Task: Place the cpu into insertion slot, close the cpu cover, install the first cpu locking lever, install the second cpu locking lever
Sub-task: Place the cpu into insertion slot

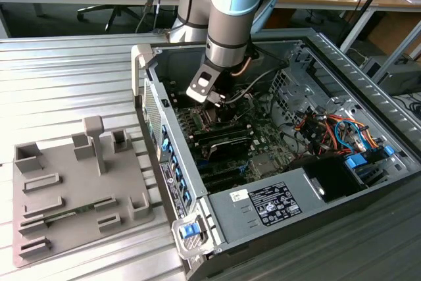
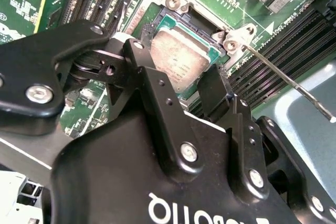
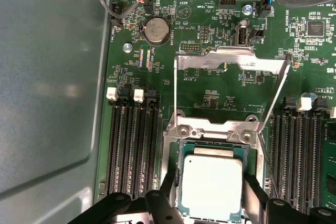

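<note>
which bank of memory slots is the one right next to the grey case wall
The bank that runs along the plain grey case wall, in the first wrist view. The other bank lies across the cpu from it, with green board beyond.

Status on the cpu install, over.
Gripper astride cpu. Cpu lies in slot. Cover open, hinged back, clear of slot.

The desk is a ribbed, silver-grey metal surface, with slats running across the exterior view. Two items lie directly on it. A grey fixture plate sits flat toward the exterior view's left. An open computer case lies on its side just beside the plate, toward the exterior view's right, open face upward.
</note>
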### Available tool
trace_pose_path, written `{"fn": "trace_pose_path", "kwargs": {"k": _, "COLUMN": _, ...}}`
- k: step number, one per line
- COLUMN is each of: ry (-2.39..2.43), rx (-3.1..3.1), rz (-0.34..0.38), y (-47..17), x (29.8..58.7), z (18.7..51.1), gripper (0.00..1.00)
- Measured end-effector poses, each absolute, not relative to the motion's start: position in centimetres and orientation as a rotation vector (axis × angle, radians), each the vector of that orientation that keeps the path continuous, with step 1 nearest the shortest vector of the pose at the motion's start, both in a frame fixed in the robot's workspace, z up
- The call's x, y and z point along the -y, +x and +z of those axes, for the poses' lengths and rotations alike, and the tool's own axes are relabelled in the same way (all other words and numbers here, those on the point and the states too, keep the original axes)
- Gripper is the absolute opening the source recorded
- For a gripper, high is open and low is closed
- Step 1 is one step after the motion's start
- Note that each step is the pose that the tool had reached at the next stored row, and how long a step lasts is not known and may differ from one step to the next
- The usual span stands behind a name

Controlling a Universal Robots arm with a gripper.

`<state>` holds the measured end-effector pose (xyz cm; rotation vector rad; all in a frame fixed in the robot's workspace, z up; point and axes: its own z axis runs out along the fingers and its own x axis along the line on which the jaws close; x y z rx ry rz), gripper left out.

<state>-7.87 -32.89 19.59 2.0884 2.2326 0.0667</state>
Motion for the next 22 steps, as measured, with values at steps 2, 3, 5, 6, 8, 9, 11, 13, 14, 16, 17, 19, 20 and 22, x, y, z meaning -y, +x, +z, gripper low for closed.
{"fn": "trace_pose_path", "kwargs": {"k": 2, "ry": 2.089, "rx": -2.232, "rz": 0.066, "y": -7.9, "x": 32.9, "z": 19.9, "gripper": 0.62}}
{"fn": "trace_pose_path", "kwargs": {"k": 3, "ry": 2.090, "rx": -2.232, "rz": 0.067, "y": -7.9, "x": 32.9, "z": 20.3, "gripper": 0.62}}
{"fn": "trace_pose_path", "kwargs": {"k": 5, "ry": 2.090, "rx": -2.231, "rz": 0.067, "y": -7.9, "x": 32.9, "z": 20.9, "gripper": 0.62}}
{"fn": "trace_pose_path", "kwargs": {"k": 6, "ry": 2.090, "rx": -2.232, "rz": 0.067, "y": -7.9, "x": 32.9, "z": 21.3, "gripper": 0.62}}
{"fn": "trace_pose_path", "kwargs": {"k": 8, "ry": 2.090, "rx": -2.232, "rz": 0.068, "y": -7.9, "x": 32.8, "z": 21.3, "gripper": 0.62}}
{"fn": "trace_pose_path", "kwargs": {"k": 9, "ry": 2.090, "rx": -2.232, "rz": 0.068, "y": -7.9, "x": 32.8, "z": 21.3, "gripper": 0.60}}
{"fn": "trace_pose_path", "kwargs": {"k": 11, "ry": 2.091, "rx": -2.232, "rz": 0.067, "y": -7.8, "x": 32.8, "z": 21.3, "gripper": 0.48}}
{"fn": "trace_pose_path", "kwargs": {"k": 13, "ry": 2.094, "rx": -2.233, "rz": 0.062, "y": -7.6, "x": 32.8, "z": 21.3, "gripper": 0.36}}
{"fn": "trace_pose_path", "kwargs": {"k": 14, "ry": 2.095, "rx": -2.234, "rz": 0.060, "y": -7.5, "x": 32.8, "z": 21.2, "gripper": 0.36}}
{"fn": "trace_pose_path", "kwargs": {"k": 16, "ry": 2.098, "rx": -2.237, "rz": 0.055, "y": -7.3, "x": 32.8, "z": 21.2, "gripper": 0.24}}
{"fn": "trace_pose_path", "kwargs": {"k": 17, "ry": 2.100, "rx": -2.239, "rz": 0.052, "y": -7.2, "x": 32.8, "z": 21.1, "gripper": 0.17}}
{"fn": "trace_pose_path", "kwargs": {"k": 19, "ry": 2.102, "rx": -2.241, "rz": 0.046, "y": -7.1, "x": 32.8, "z": 21.0, "gripper": 0.11}}
{"fn": "trace_pose_path", "kwargs": {"k": 20, "ry": 2.104, "rx": -2.243, "rz": 0.043, "y": -7.0, "x": 32.8, "z": 20.9, "gripper": 0.11}}
{"fn": "trace_pose_path", "kwargs": {"k": 22, "ry": 2.107, "rx": -2.246, "rz": 0.036, "y": -6.9, "x": 32.8, "z": 20.6, "gripper": 0.11}}
